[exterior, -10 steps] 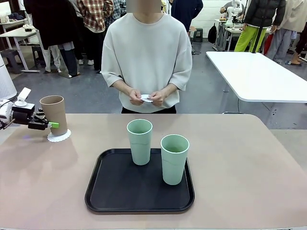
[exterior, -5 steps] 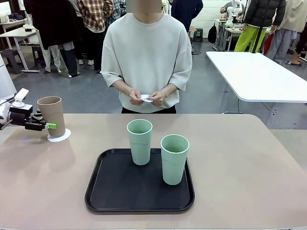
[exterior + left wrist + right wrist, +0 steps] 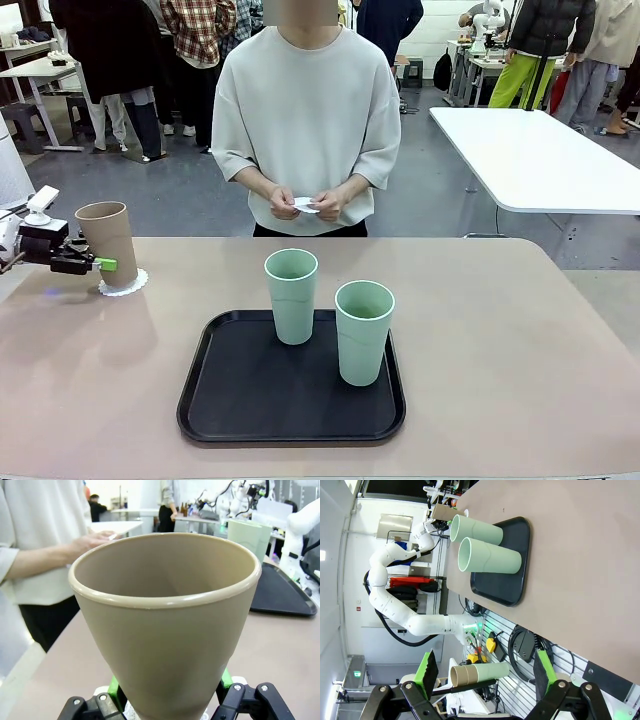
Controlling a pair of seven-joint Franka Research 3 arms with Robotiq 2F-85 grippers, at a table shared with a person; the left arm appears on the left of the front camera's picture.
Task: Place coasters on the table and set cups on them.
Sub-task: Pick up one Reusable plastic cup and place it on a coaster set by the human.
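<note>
The tan cup (image 3: 108,243) stands at the table's (image 3: 520,330) far left on a white lacy coaster (image 3: 124,284). My left gripper (image 3: 103,263) is shut on its lower part from the left. In the left wrist view the tan cup (image 3: 167,630) rises between the green pads (image 3: 114,688). Two mint green cups (image 3: 292,295) (image 3: 363,332) stand upright on the black tray (image 3: 215,400). The person across the table holds white coasters (image 3: 306,206) in both hands. My right gripper (image 3: 485,675) is open and holds nothing, off the table's side.
The black tray lies in the middle of the table, towards the near edge. A white rectangular table (image 3: 540,160) stands behind at the right. The right wrist view shows the tray (image 3: 512,565) sideways with both mint cups (image 3: 490,560).
My left gripper and the tan cup have shifted slightly to the left over the coaster. The person and the mint cups have not moved.
</note>
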